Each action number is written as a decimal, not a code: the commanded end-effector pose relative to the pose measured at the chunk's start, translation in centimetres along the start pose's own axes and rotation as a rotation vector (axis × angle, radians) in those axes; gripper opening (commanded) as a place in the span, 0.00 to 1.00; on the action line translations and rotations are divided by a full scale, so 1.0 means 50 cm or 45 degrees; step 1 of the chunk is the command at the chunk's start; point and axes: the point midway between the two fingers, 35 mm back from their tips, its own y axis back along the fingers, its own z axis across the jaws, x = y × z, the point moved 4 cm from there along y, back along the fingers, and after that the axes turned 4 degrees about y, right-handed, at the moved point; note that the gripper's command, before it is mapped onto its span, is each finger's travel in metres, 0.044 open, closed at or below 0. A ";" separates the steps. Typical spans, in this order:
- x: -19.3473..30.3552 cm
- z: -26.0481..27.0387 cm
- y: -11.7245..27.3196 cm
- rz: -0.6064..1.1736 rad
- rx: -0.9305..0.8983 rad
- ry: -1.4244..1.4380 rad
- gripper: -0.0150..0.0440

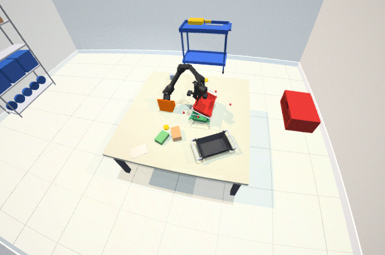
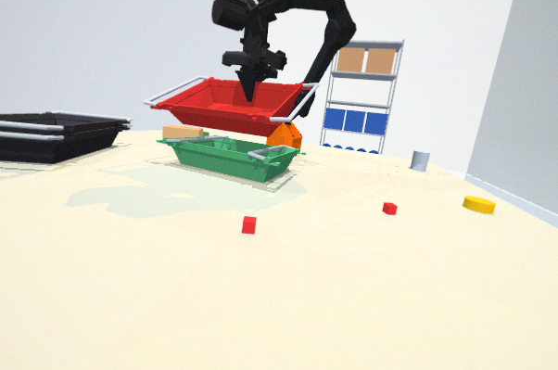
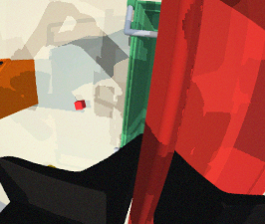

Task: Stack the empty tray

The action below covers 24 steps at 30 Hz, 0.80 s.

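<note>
My gripper (image 1: 201, 96) (image 2: 250, 95) (image 3: 148, 140) is shut on a long side wall of the empty red tray (image 1: 206, 107) (image 2: 222, 120) (image 3: 222, 89). The red tray hangs in the air above the green tray (image 1: 199, 120) (image 2: 218, 161) (image 3: 136, 99), clearly tilted, its wire bars out over its ends. It partly covers the green tray in the top view. The green tray stands on the table. Its left bar (image 2: 196, 138) and right bar (image 2: 267, 150) appear swung in over its top. A red block (image 1: 198, 117) shows at the green tray; the rest of its load is hidden.
A black tray (image 1: 215, 146) (image 2: 88, 145) with wire bars stands near the front. An orange panel (image 1: 166, 105) (image 2: 284, 137) (image 3: 13, 89) stands by the arm's base. Loose red cubes (image 1: 230, 104) (image 2: 248, 224) (image 3: 80, 105), an orange block (image 1: 176, 133) and a green block (image 1: 162, 137) lie around.
</note>
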 end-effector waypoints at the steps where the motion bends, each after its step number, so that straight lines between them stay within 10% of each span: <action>1: 0.002 -0.003 -0.007 -0.001 0.026 -0.007 0.25; 24: 0.001 0.009 -0.068 -0.004 0.026 -0.006 0.25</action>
